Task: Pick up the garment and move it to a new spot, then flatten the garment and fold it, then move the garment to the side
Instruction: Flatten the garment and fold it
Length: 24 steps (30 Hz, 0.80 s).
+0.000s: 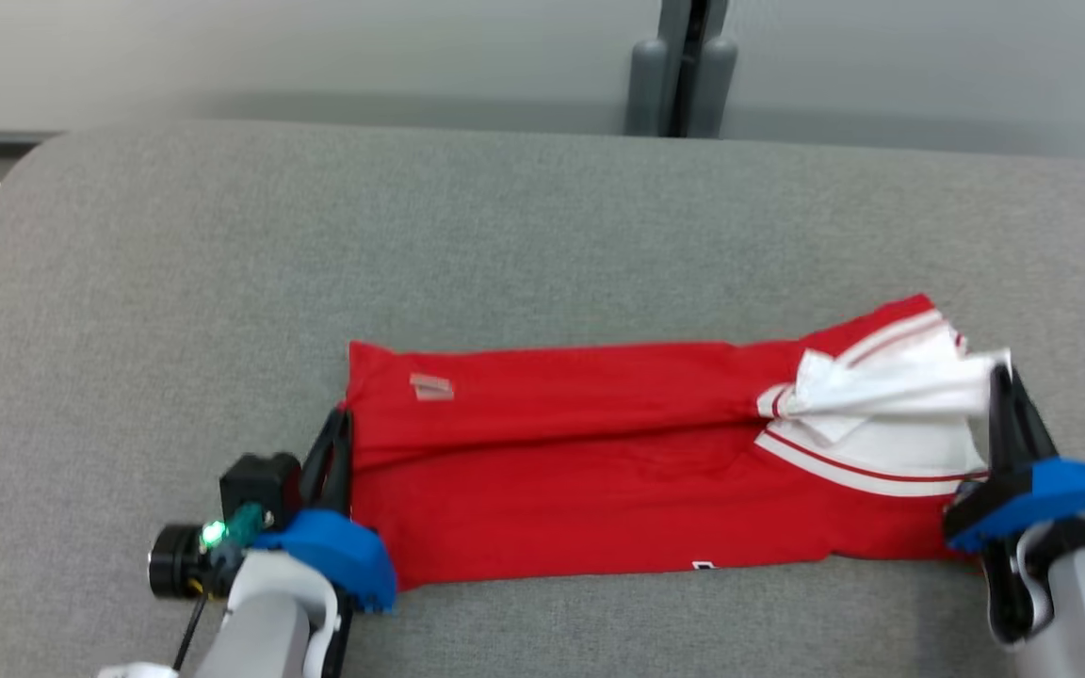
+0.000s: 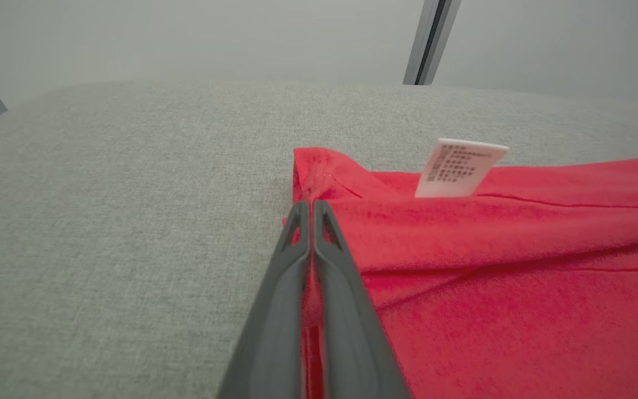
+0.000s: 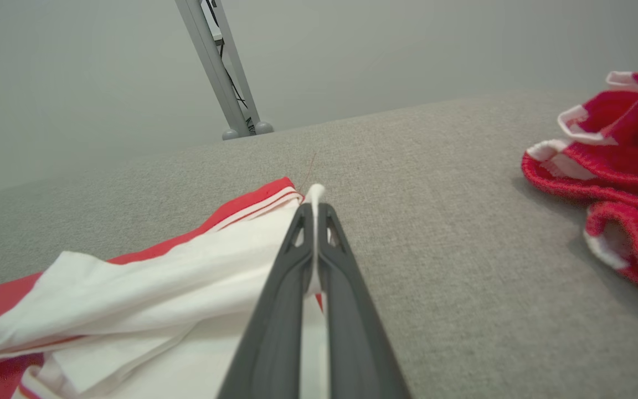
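A grey post point(image 1: 672, 56) is standing top centre behind the grey padded surface point(image 1: 505, 235); a crumpled red-and-white cloth point(image 3: 629, 160) is lying far right.

We cannot read the label point(image 2: 461, 169) on the garment point(image 2: 518, 277); the view's edge cuts off a red cloth point(image 3: 612, 177).

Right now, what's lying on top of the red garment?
A white flap lies folded over the red garment's right end, pinched by the right gripper; a small label sits near the left end. Fabric beneath the flap is covered.

Matt cloth garment point(image 1: 552, 471) on rough-woven (also matt) surface point(image 1: 505, 235).
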Motion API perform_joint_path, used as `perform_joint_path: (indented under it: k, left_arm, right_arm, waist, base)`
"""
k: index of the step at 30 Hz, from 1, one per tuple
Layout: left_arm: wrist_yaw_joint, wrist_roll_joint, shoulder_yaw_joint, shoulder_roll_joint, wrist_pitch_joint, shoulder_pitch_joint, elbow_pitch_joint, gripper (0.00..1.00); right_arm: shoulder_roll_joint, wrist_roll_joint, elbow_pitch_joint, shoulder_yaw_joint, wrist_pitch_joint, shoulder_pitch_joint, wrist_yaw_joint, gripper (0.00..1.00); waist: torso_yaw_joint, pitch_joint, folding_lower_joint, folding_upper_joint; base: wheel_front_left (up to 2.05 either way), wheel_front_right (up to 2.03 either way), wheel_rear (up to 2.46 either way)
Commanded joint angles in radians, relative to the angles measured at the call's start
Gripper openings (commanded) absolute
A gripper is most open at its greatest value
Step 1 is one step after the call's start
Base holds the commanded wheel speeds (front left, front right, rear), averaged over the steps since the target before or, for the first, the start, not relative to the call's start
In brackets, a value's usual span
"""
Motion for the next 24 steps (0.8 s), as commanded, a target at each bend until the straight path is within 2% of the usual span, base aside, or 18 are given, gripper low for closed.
perform_joint_path:
  k: [1, 6, 7, 8, 9, 16, 24]
  left_arm:
    - [0.002, 0.001, 0.008, -0.002, -0.004, 0.035, -0.007, 0.0]
    - [0.002, 0.01, 0.009, -0.008, -0.005, 0.1, -0.002, 0.0]
    - [0.007, 0.012, 0.011, -0.009, -0.004, 0.111, -0.001, 0.23]
    - [0.011, 0.013, 0.013, -0.011, -0.005, 0.122, 0.0, 0.69]
    - [0.018, 0.015, 0.019, -0.012, -0.004, 0.131, -0.005, 1.0]
    - [0.063, 0.05, 0.053, -0.017, -0.004, 0.246, -0.096, 1.0]
    - [0.071, 0.081, 0.063, -0.024, -0.004, 0.406, -0.205, 1.0]
  right_arm:
    - [0.001, 0.019, -0.006, -0.003, -0.004, 0.047, 0.0, 0.0]
    - [0.01, 0.043, 0.021, -0.001, -0.004, 0.116, 0.0, 0.0]
    - [0.012, 0.045, 0.039, 0.0, -0.004, 0.125, 0.0, 0.0]
    - [0.013, 0.05, 0.048, 0.001, -0.004, 0.125, 0.0, 0.37]
    - [0.012, 0.051, 0.052, 0.002, -0.004, 0.123, 0.0, 1.0]
    - [0.021, -0.008, -0.015, 0.001, -0.004, 0.182, 0.0, 1.0]
    - [0.057, -0.069, -0.056, 0.009, -0.004, 0.315, 0.0, 1.0]
  waist:
    - [-0.028, -0.038, 0.0003, 0.0]
    - [-0.036, -0.066, 0.0003, 0.0]
    - [-0.037, -0.072, 0.0003, 0.0]
    - [-0.037, -0.078, 0.0003, 0.0]
    - [-0.038, -0.084, 0.0003, 0.0]
    - [-0.039, -0.146, 0.0003, 0.0]
    - [-0.036, -0.204, 0.0003, 0.0]
  base:
    - [0.0, 0.0, 0.0]
    - [0.0, 0.0, 0.0]
    - [0.0, 0.0, 0.0]
    - [0.0, 0.0, 0.0]
    - [0.0, 0.0, 0.0]
    - [0.0, 0.0, 0.0]
    - [0.0, 0.0, 0.0]
